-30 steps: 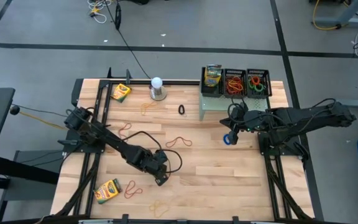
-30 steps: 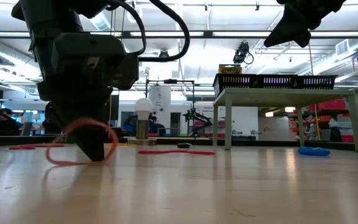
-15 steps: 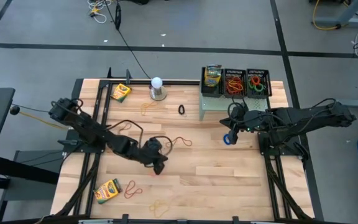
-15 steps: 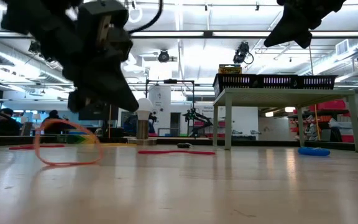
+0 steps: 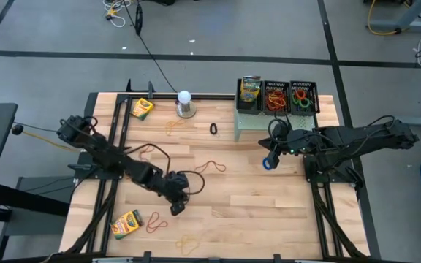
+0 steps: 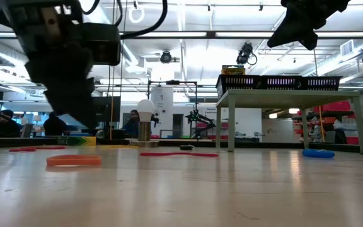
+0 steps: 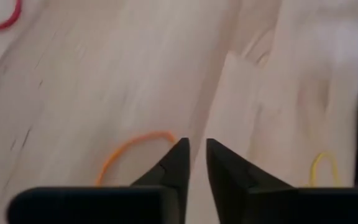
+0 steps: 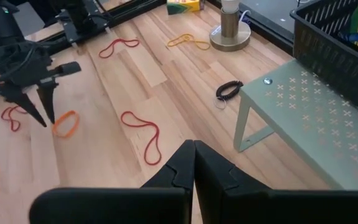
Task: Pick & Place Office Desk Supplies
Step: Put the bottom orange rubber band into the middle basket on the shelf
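My left gripper [image 7: 196,144] hangs open a little above the table's near middle [image 5: 175,207], its fingers empty. An orange rubber band [image 7: 131,142] lies flat on the wood [image 6: 73,161] just beside its fingertips. My right gripper [image 8: 193,155] is shut and raised over the table's right part [image 5: 271,152], above a blue band [image 6: 319,152] that lies on the table. Three black mesh baskets [image 5: 276,96] stand on the pale green riser [image 5: 248,123]. One holds a crayon box [image 5: 250,89], and two hold rubber bands.
Crayon boxes lie at the far left [image 5: 142,108] and near left [image 5: 126,223]. Loose bands are scattered about: red, red [image 5: 210,166], red [image 5: 154,223], yellow [image 5: 174,126], yellow [image 5: 186,242], black [image 5: 214,129]. A white ball on a metal base [image 5: 185,102] stands at the far edge.
My left gripper carried the orange band toward the table's left, with the loop hanging from its fingertips and its lower part on the wood. It has risen, tipped and let go. The band has fallen and now lies flat on the table.
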